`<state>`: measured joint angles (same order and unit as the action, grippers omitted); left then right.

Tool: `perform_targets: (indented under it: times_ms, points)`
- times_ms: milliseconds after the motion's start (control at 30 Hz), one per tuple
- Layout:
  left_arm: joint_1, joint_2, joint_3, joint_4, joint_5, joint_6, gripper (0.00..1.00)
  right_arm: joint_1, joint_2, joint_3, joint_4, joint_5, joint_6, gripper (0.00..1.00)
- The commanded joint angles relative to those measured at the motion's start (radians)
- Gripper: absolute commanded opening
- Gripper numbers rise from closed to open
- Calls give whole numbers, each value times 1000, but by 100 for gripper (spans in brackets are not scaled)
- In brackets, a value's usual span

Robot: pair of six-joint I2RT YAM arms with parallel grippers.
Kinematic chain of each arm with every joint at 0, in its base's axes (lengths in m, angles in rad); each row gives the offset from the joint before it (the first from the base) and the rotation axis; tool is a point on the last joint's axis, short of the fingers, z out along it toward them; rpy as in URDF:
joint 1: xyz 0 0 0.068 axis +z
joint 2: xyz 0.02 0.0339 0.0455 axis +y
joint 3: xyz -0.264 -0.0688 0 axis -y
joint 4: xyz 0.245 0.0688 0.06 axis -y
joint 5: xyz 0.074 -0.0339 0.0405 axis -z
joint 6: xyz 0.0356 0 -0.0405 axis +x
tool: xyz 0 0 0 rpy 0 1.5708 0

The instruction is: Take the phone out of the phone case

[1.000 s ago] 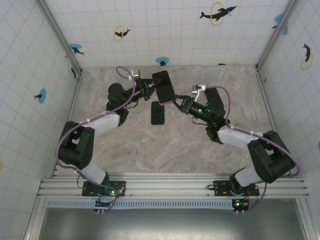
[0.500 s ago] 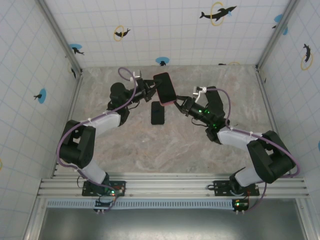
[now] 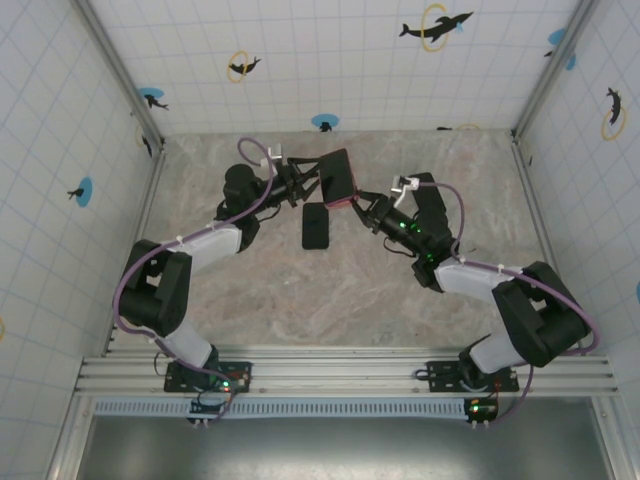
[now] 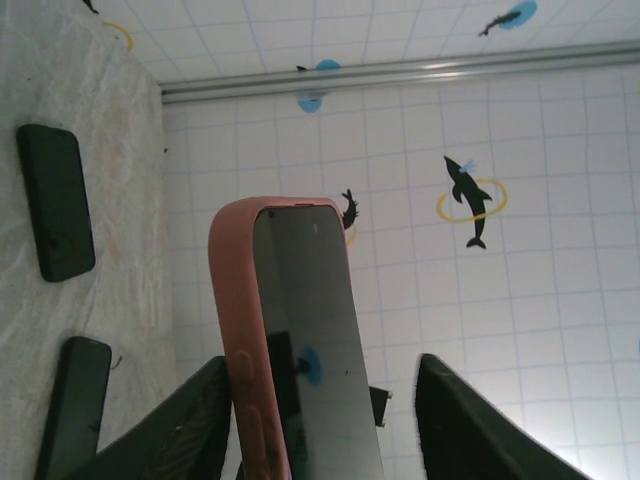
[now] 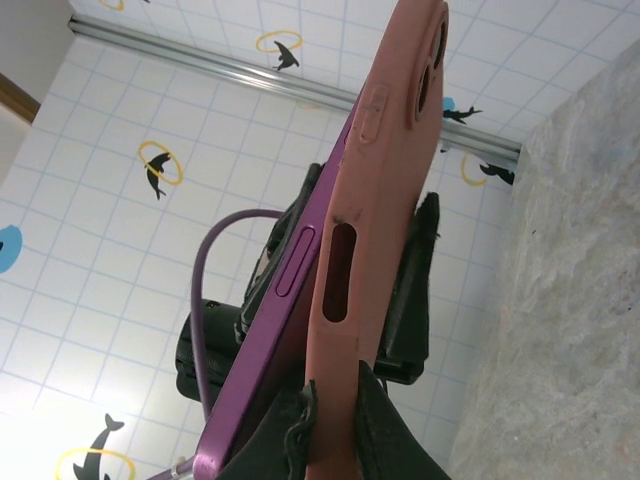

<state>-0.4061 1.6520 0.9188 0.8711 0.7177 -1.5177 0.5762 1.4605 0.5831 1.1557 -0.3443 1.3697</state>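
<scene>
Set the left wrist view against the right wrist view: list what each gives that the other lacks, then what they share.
Left wrist: the phone screen-on, two dark slabs flat on the table, left claw open either side of the phone. Right wrist: the pink case from behind with its camera holes, the purple phone edge standing clear of it, right claw shut on the case's end. Both: phone and case held aloft against the tiled wall.

Black-white arms point(image 3: 205, 243), purple cables point(image 3: 130, 272), green LEDs point(image 3: 405, 222).
</scene>
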Motion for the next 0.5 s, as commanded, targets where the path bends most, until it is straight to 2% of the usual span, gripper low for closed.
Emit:
perform_targets:
  times_ms: [0,67,233,400,467]
  points:
    - [-3,-14,28,-93,-37,66,62,-1,-13,-4,135,47,-3,0]
    - [-3,-32,32,-138,-56,88,67,-4,-6,-3,152,49,-4,0]
    - [-4,-75,34,-219,-81,117,71,-12,29,12,209,59,-6,0]
    - [-13,-193,-71,-272,-187,107,72,-19,62,36,213,98,-47,0]
    - [-65,-243,-119,-277,-243,86,71,-20,71,37,214,126,-61,0]
